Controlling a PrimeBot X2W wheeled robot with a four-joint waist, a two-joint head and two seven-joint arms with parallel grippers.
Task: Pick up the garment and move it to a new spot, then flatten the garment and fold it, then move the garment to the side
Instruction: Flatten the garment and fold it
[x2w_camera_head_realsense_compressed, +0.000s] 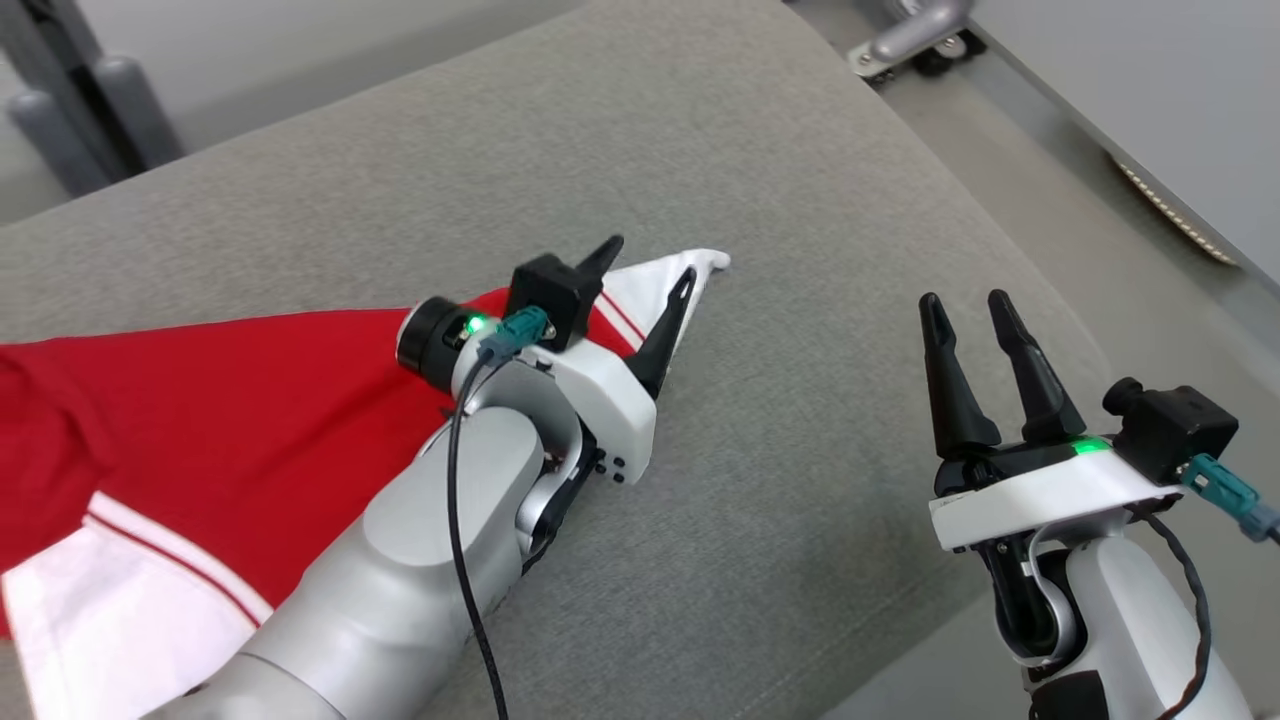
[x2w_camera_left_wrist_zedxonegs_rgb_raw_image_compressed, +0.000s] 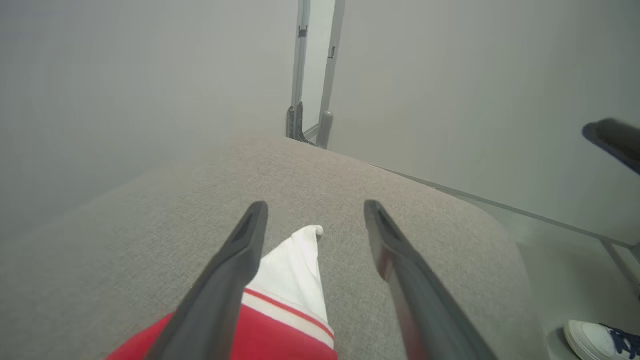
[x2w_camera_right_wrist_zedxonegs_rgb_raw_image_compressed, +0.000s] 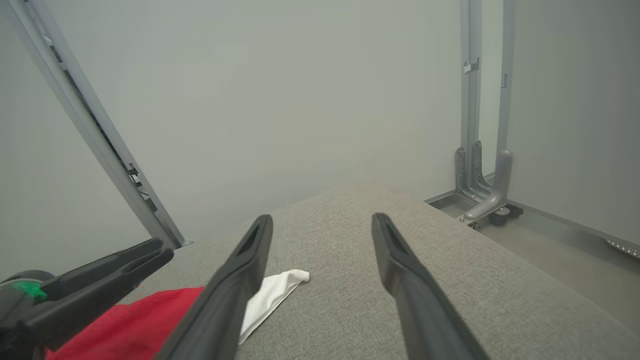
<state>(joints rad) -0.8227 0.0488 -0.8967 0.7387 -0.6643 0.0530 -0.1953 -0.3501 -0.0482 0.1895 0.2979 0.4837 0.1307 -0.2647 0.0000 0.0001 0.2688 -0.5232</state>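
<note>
Red garment (x2w_camera_head_realsense_compressed: 200, 420) with white trim lies on the left part of the grey cushion (x2w_camera_head_realsense_compressed: 800, 450), its white corner (x2w_camera_left_wrist_zedxonegs_rgb_raw_image_compressed: 295, 260) pointing toward the middle. Left gripper (x2w_camera_head_realsense_compressed: 650, 258) moves well above that corner, fingers apart, with the corner below them and not pinched. Right gripper (x2w_camera_head_realsense_compressed: 964, 300) is over bare fabric near the cushion's rounded right edge, fingers apart, empty. Bare cushion beyond and right of the garment. Floor (x2w_camera_head_realsense_compressed: 1080, 200) lies past the right edge, with a shoe (x2w_camera_left_wrist_zedxonegs_rgb_raw_image_compressed: 595, 340) on it.
</note>
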